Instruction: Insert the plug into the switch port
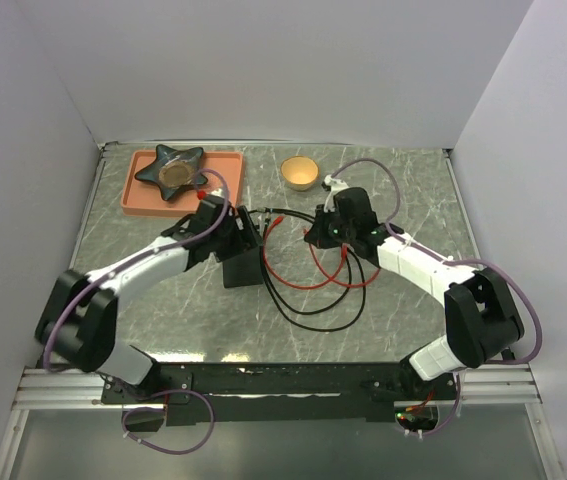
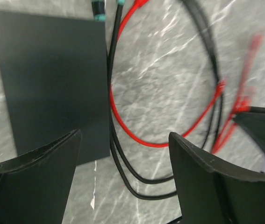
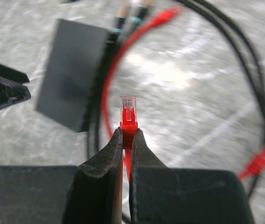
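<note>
The plug (image 3: 128, 111), red with a clear tip, sits pinched in the closed right end effector (image 3: 127, 136) at the centre of the right wrist view. The flat matte black box (image 3: 74, 88) lies on the table (image 3: 207, 93) at upper left, its ports too blurred to make out. The left end effector (image 2: 124, 140) gapes wide, holding nothing.

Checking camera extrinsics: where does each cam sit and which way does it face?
Top external: above, behind the bases, looking down on the table; left arm, right arm show.
Left wrist: looks down at the black switch box; left end effector open.
Right wrist: faces the box; right end effector shut on the red plug.
Shared: both wrist views show box and red cable.
</note>
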